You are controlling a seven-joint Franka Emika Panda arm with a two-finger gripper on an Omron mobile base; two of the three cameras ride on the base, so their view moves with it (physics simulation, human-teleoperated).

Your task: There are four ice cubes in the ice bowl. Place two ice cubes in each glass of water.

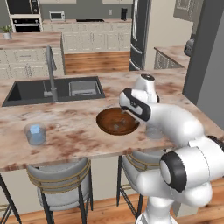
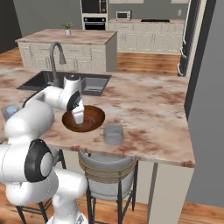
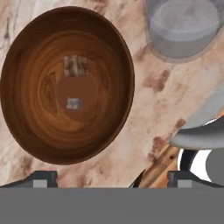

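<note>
The wooden ice bowl (image 3: pixel 26 122) lies on the marble counter under my hand. On its floor I see ice cubes as a wider pale patch (image 3: pixel 75 65) and a small single cube (image 3: pixel 74 103). My gripper (image 3: pixel 112 180) hangs open above the bowl's near edge, with nothing between its fingers. From the right base view, the gripper (image 2: pixel 78 119) points down over the bowl (image 2: pixel 98 114). One glass of water (image 3: pixel 183 26) stands just right of the bowl (image 1: pixel 103 124) and shows again nearby (image 2: pixel 113 134). The other glass (image 1: pixel 36 133) stands far to the left.
A dark sink (image 1: pixel 26 91) with a tall faucet (image 1: pixel 50 72) is set in the counter behind the bowl. Two grey stools (image 1: pixel 59 181) stand under the counter's near edge. A wall (image 2: pixel 205 87) closes off the right end of the counter.
</note>
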